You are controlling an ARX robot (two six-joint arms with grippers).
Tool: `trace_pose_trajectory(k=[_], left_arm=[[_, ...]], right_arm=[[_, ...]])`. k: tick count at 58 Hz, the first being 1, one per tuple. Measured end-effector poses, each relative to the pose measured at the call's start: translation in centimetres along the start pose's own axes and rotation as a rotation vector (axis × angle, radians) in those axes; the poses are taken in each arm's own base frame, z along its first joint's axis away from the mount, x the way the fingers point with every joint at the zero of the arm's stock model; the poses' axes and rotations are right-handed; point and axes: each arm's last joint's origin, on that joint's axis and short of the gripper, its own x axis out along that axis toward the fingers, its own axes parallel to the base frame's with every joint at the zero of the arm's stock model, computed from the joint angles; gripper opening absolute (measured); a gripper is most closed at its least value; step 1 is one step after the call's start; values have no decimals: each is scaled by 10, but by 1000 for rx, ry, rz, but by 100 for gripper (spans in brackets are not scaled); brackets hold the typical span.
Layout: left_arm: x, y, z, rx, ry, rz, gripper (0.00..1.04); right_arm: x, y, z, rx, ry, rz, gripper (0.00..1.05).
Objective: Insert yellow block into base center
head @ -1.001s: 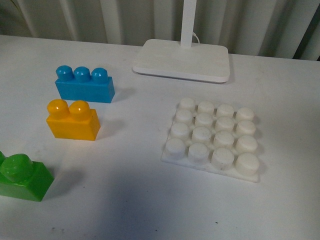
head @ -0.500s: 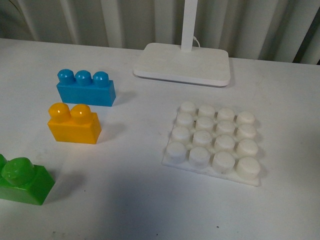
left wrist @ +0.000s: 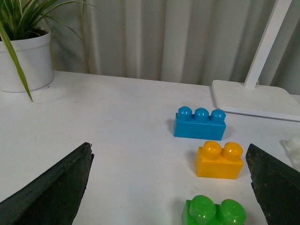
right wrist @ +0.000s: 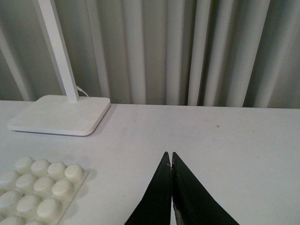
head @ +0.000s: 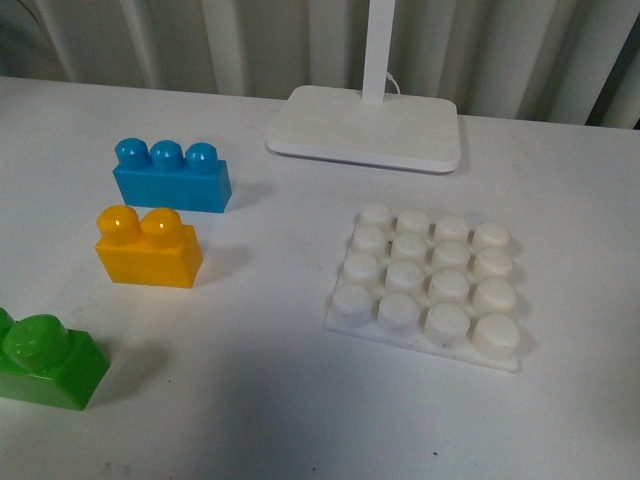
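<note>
Nothing has moved: yellow block sits between blue brick and edge-cropped green brick, well apart from base. My left gripper gapes; right gripper pinched together, empty.

A blue plastic three-stud brick stands on the white tabletop, ahead of the left fingers and in line with the gap between them. A green plastic brick sits nearer those fingers. A green plant in a white pot stands far beyond them, off to one side. A smooth white rectangular lamp stand lies well ahead of the right fingers, in front of pale pleated curtains.
</note>
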Motion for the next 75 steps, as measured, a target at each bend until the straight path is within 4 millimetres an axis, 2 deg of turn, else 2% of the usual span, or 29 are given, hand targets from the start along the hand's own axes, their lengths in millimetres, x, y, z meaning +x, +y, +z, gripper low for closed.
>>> trace_pose_trajectory(k=[10,14,27,34,46,58,64,71,73,75], left_arm=[[0,0,0,0,0,0,98],[0,0,0,0,0,0,98],[0,0,0,0,0,0,98],[0,0,0,0,0,0,98],[0,0,0,0,0,0,98],[0,0,0,0,0,0,98],[0,0,0,0,0,0,98],[0,0,0,0,0,0,98],[0,0,0,0,0,0,98],[0,0,0,0,0,0,98]], right_arm=[[-4,0,-4,0,0,0,1],[-5,0,-11,0,-7,0,1],[-9,0,-11,0,-12,0,1],[-19,0,-14,-1,-3,0,1],[-19,0,-14,-2,-6,0,2],[-19,0,-14,-2,-6,1,40],[-19,0,-14,-2,-6,0,69],[-19,0,-14,-2,-6,1,94],[-19,0,-14,-1,-5,1,98],[-19,0,-14,-1,-5,0,97]])
